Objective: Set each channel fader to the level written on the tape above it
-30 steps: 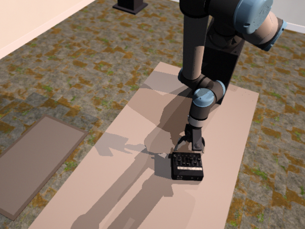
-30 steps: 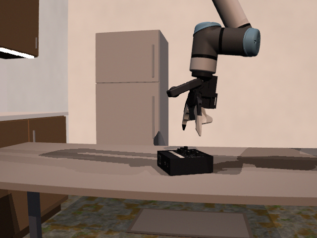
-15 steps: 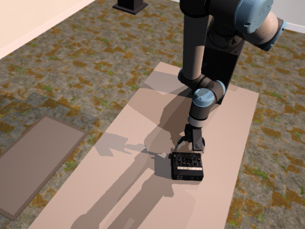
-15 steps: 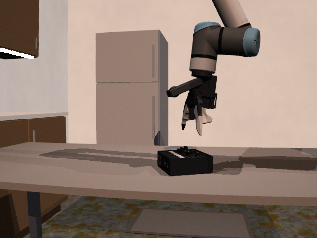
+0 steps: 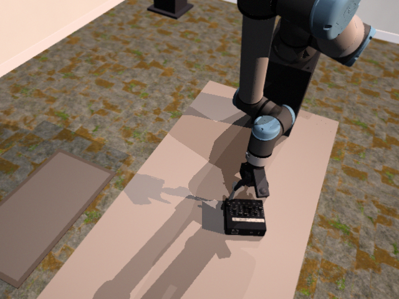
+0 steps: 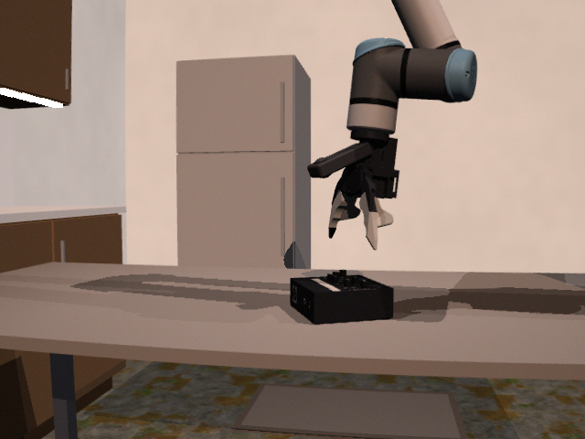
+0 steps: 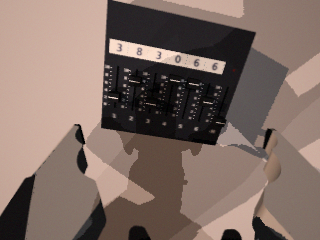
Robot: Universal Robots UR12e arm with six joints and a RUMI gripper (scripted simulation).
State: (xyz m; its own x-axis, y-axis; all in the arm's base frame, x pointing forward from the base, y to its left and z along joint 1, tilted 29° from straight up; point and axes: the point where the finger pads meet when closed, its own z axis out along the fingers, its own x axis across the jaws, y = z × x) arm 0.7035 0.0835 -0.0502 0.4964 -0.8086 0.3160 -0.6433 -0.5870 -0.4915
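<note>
The lighting desk point(image 5: 244, 216) is a small black box on the pale table, also in the exterior view point(image 6: 341, 297) and the wrist view point(image 7: 172, 77). A white tape strip point(image 7: 166, 56) above the faders reads 3 8 3 0 6 6. Several channel faders point(image 7: 160, 95) stand at different heights, and one more fader point(image 7: 220, 121) at the far right sits low. My gripper point(image 6: 354, 229) is open and empty. It hangs well above the desk, over its fader side. In the wrist view its two fingers frame the lower corners point(image 7: 172, 150).
A tall fridge point(image 6: 243, 160) stands against the far wall behind the table. The robot's dark pedestal point(image 5: 287, 83) stands at the table's far end. A brown mat point(image 5: 45, 208) lies on the patterned floor to the left. Cabinets point(image 6: 61, 238) are at the left wall.
</note>
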